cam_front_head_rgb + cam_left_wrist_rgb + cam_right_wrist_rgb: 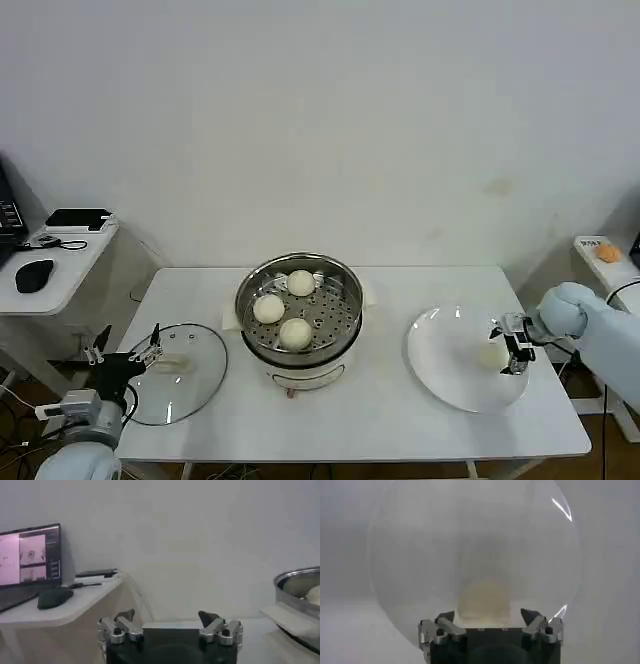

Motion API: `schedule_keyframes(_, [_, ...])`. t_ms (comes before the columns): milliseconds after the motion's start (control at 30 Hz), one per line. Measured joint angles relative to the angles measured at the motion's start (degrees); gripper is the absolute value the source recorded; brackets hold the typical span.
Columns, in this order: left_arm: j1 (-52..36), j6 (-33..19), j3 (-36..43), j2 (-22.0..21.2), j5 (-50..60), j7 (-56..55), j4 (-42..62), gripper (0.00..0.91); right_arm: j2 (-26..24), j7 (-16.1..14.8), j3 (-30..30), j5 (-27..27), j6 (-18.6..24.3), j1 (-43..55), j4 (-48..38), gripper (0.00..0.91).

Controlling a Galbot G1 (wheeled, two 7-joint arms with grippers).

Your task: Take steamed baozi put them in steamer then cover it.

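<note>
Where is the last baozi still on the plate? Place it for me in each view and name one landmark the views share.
Head view: the last baozi lies on the white plate, right of the steamer, with the right gripper at it.
Right wrist view: the baozi sits between the open fingers, just ahead of the gripper.
Left wrist view: not in it.
Shared landmark: the white plate.

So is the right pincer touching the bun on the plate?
Cannot tell. In the right wrist view the open right pincer frames the bun, but no contact or gap shows plainly.
</note>
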Motion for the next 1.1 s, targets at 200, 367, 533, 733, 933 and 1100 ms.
schedule_keyframes(200, [0.08, 0.01, 0.02, -0.09, 0.00, 0.00, -0.07, 0.907, 0.40, -0.26, 0.43, -0.45, -0.48, -0.42, -0.68, 0.655])
schedule_keyframes(367, [0.21, 0.03, -0.09, -0.07, 0.00, -0.01, -0.23, 0.907, 0.73, -0.58, 0.64, -0.55, -0.77, -0.55, -0.82, 0.635])
schedule_keyframes(533, [0.36, 0.04, -0.39, 0.14, -0.05, -0.02, -0.34, 0.907, 0.41, -1.02, 0.54, 0.09, -1.42, 0.10, -0.08, 0.635])
schedule_keyframes(733, [0.02, 0.16, -0.43, 0.21, -0.05, -0.09, -0.55, 0.907, -1.33, -1.58, -2.45, 2.21, -2.75, 3.72, 2.52, 0.635])
schedule_keyframes(933, [-0.44, 0.25, -0.19, 0.26, 0.04, -0.15, -0.50, 0.907, -3.03, -1.63, -7.73, 6.55, -4.77, 11.19, 6.59, 0.635])
schedule_keyframes(1100, [-0.66, 0.25, -0.19, 0.26, 0.13, -0.21, -0.37, 0.907, -3.03, -0.87, -13.97, 11.61, -7.04, 19.78, 10.45, 0.635])
